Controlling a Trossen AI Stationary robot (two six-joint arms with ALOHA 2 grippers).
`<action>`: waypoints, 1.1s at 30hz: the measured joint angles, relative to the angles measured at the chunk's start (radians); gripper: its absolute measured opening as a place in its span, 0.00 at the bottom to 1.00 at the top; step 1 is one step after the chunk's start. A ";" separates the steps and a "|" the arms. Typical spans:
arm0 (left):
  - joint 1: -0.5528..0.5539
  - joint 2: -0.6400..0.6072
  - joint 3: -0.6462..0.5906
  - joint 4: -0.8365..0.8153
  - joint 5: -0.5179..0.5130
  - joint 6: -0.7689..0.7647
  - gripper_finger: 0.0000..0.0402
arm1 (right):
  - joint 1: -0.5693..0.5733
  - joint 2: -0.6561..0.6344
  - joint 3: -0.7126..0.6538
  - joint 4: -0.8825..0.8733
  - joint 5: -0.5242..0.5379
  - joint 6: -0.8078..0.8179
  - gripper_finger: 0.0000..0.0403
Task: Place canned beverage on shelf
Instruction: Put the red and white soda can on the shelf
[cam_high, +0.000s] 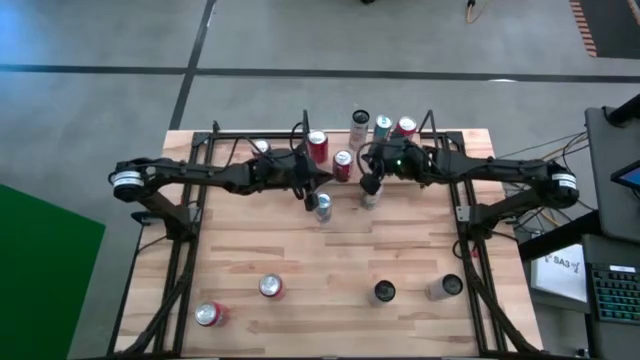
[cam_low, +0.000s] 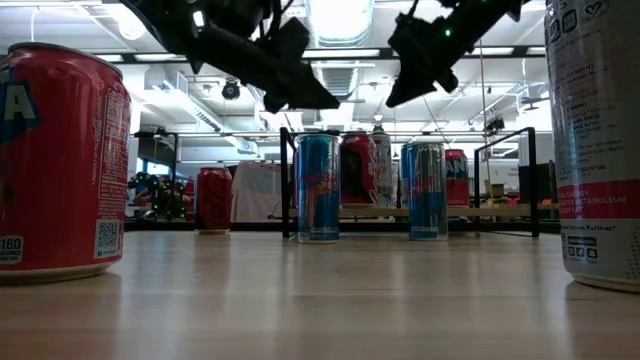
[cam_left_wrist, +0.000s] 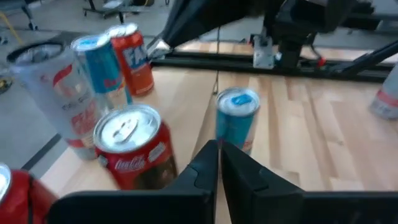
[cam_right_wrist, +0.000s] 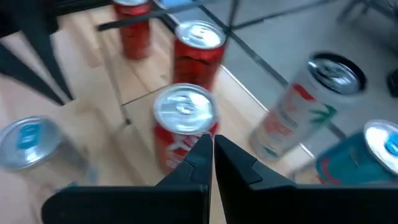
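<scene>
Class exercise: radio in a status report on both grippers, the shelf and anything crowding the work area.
Left gripper shut, empty, above table near blue can. Right gripper shut, empty, over red cola can. Shelf already carries several cans. Both arms close together mid-table.

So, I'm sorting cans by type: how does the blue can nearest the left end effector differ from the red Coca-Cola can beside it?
The blue can is slim; the Coca-Cola can is wider. The blue can has a blue tab on its lid; the Coca-Cola can's lid is all silver. Both stand upright and untouched; the left end effector is shut on nothing.
</scene>
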 joint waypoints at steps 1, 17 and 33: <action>0.007 0.003 0.001 -0.009 0.000 0.001 0.01 | -0.013 0.001 -0.004 0.001 0.000 0.009 0.02; 0.035 0.015 0.000 -0.047 0.001 0.023 0.00 | -0.090 0.096 -0.011 0.050 -0.068 0.164 0.02; 0.033 0.034 -0.001 0.014 0.003 0.018 0.00 | -0.107 0.102 -0.011 0.096 -0.043 0.186 0.02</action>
